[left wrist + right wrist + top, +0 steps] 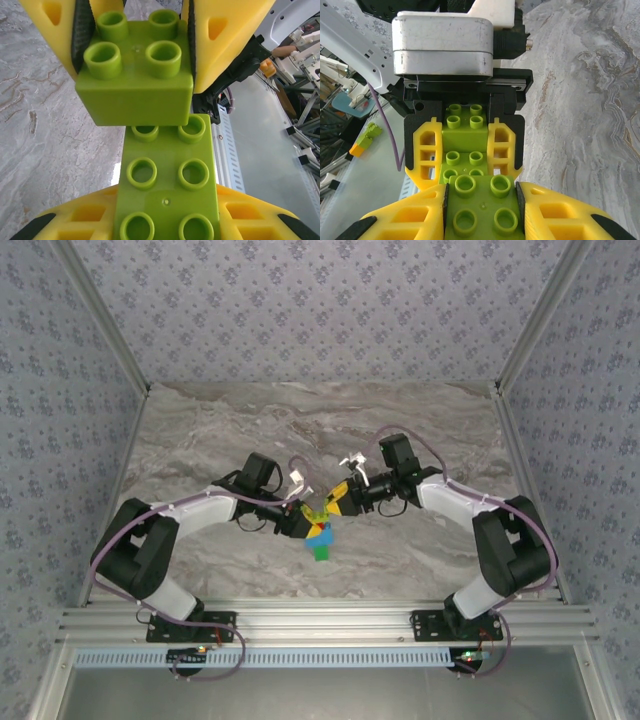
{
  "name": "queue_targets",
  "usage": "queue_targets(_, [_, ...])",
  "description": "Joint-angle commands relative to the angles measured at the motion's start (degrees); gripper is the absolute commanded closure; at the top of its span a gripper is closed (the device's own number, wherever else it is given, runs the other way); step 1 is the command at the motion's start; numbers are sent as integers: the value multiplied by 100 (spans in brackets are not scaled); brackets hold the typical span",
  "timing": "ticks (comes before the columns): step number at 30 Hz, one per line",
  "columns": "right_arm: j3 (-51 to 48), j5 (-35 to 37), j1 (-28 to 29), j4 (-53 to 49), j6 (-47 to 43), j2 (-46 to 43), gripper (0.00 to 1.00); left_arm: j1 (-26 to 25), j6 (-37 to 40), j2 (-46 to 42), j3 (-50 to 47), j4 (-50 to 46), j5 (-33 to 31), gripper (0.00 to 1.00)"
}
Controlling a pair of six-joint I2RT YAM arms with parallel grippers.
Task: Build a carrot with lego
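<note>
Meeting over the middle of the marble table (200, 450). Gripping the carrot (319, 535) by its long lime end in the left gripper (300, 521), jaws narrow and pressed to both sides of that piece, with red, blue and green bricks hanging toward the near edge. Pinching a square four-stud lime lego brick (482, 205) in the right gripper (338, 501), jaws closed against its flanks. Brick overlapping the far end of the carrot's lime piece, just ahead of the left gripper; pressed on or merely over it, cannot tell
</note>
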Motion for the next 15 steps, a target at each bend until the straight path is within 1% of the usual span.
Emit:
queue_targets(1, [155, -110, 87, -431, -189, 125, 65, 42, 98, -137, 182, 133, 243, 67])
queue_targets(9, [276, -105, 180, -565, -235, 221, 66, 43, 106, -139, 175, 133, 175, 67])
queue_targets(15, [274, -136, 180, -860, -425, 216, 66, 85, 87, -160, 147, 192, 112, 67])
